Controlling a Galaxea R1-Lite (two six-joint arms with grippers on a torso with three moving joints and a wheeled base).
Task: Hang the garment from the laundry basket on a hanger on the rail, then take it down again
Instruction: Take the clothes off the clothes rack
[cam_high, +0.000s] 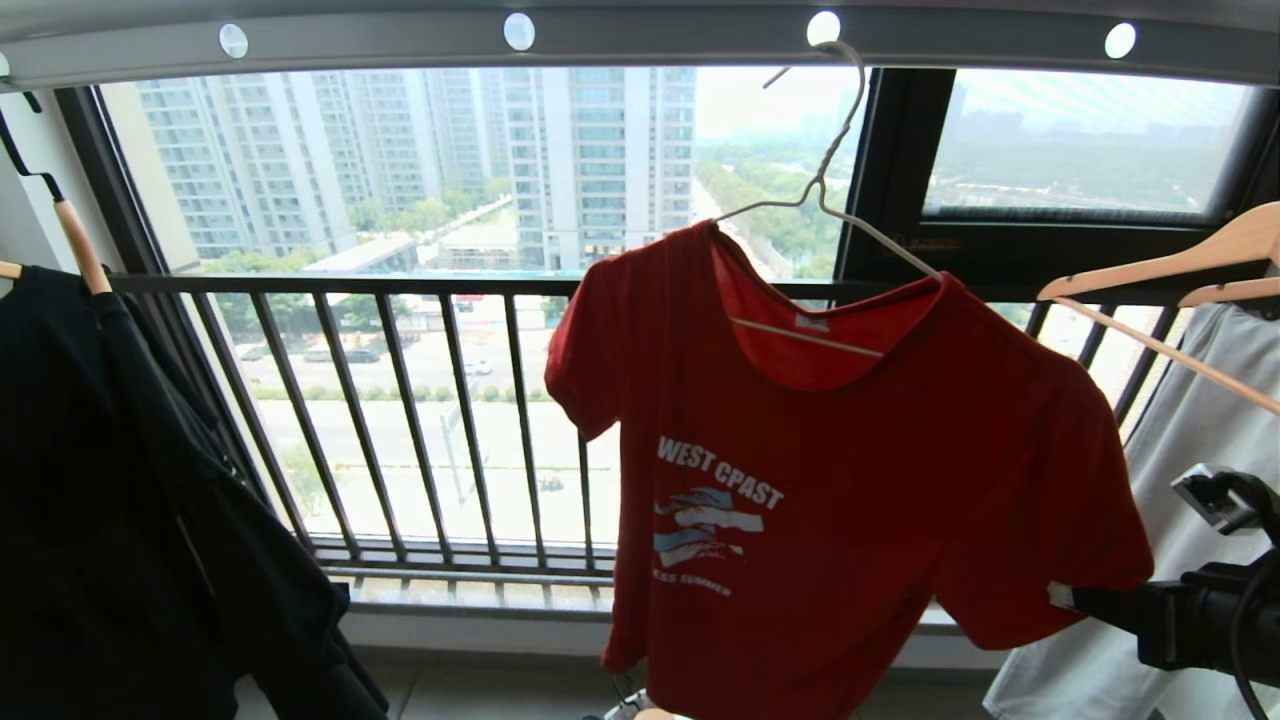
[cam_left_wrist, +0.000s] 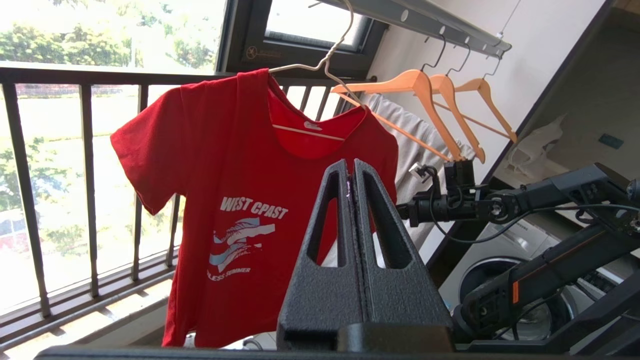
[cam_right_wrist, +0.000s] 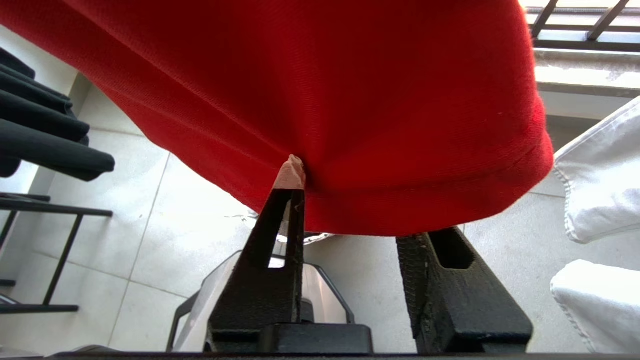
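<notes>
My right gripper (cam_right_wrist: 350, 210) stands parted at the garment (cam_high: 860, 480) sleeve (left pinched empty); snagging could tug the hanger (cam_high: 825, 190) off.

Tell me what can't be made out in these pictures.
- Laundry basket: only part of its rim shows, below the shirt.
- Right tool, right wrist view: the red T-shirt sleeve covers one fingertip, so contact there is unclear.
- Wire hanger, head view: its shoulder ends are hidden inside the shirt.
- Black garment, head view: cut off at the frame edge.
</notes>
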